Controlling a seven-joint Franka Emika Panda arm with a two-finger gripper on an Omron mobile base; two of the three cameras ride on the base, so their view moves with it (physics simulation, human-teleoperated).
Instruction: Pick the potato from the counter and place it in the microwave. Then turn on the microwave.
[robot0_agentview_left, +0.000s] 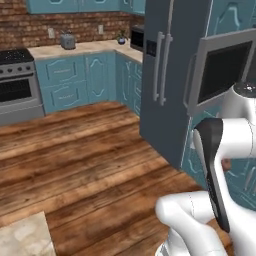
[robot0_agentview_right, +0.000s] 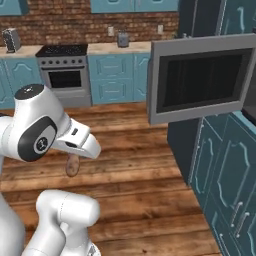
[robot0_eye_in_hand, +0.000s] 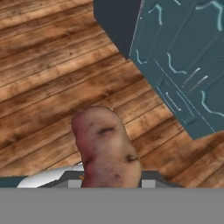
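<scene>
My claw (robot0_eye_in_hand: 109, 183) was clamped on the potato (robot0_eye_in_hand: 106, 146), which stood out ahead of my fingertips in the hand view, tan with dark spots and a reddish blush down one side, hiding most of the fingers themselves. In the right base view the same potato (robot0_agentview_right: 72, 164) hung just below my wrist, beside my white upper arm and above the plank floor (robot0_agentview_right: 140, 185), clear of any surface. Beneath the potato lay only the brown wooden boards, and just past them, toward the upper right of the hand view, rose the teal lower cabinets (robot0_eye_in_hand: 183, 65) with their thin metal handles. Farther from the potato, up and to the right in the right base view, the microwave door (robot0_agentview_right: 202, 77) stood swung open into the room, a grey steel frame around dark glass, well above the potato and apart from it. In the left base view that door (robot0_agentview_left: 220, 70) showed beside the tall dark grey fridge (robot0_agentview_left: 165, 70) with its two long upright handles. Farthest from the potato, along the brick back wall, stood the stove (robot0_agentview_right: 62, 72) with its black top and oven window, flanked by more teal cabinets under a pale counter (robot0_agentview_right: 120, 47), and a small toaster (robot0_agentview_left: 67, 41) sat on that counter beyond the stove.
</scene>
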